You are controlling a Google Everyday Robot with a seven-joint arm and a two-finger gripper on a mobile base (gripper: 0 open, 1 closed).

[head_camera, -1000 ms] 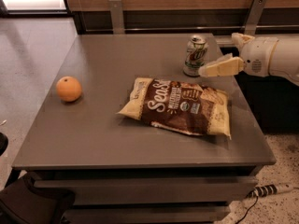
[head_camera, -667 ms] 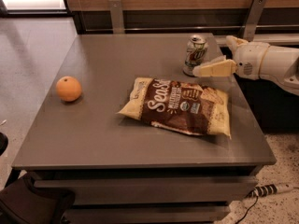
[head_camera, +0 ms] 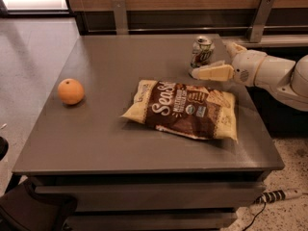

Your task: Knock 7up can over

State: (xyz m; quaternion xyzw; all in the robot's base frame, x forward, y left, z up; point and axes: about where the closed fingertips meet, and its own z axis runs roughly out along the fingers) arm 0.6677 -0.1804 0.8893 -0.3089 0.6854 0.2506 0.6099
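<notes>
- 7up can (head_camera: pixel 202 51) stands at the far right of the grey table (head_camera: pixel 110 143), silver top up.
- Gripper (head_camera: pixel 216 61) reaches in from the right, low over the tabletop, right at the can.
- Claw spread wide: 1 finger (head_camera: pixel 214 72) lies along the can's near side, its tip at the base; the other shows to the right of the can.
- Chip bag (head_camera: pixel 185 109) lies flat just in front.
- Orange (head_camera: pixel 70 91) well apart, at left.
</notes>
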